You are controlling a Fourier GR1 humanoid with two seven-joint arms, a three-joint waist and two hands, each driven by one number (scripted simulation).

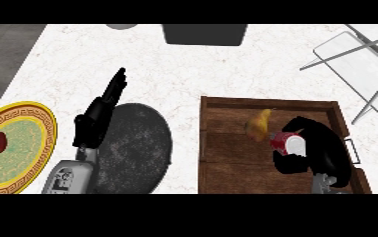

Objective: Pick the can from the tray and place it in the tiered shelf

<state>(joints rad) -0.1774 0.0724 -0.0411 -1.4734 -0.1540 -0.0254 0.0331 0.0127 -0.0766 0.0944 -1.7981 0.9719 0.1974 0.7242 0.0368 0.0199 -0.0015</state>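
A red and white can [288, 142] lies in the wooden tray [229, 131] at the lower right, partly hidden. My right hand [319, 146] curls around it from the right, fingers wrapped over its body. The tiered shelf [347, 61], a frame of pale glassy panels and grey bars, stands at the upper right beyond the tray. My left hand [100, 112] rests at the left with fingers straight, pointing away over the counter, holding nothing.
A yellow-orange pear-like fruit [258, 124] lies in the tray just left of the can. A dark round plate [136, 148] sits beside my left forearm. A gold-rimmed patterned plate [26, 146] is at the left edge. A dark box [204, 33] stands at the back.
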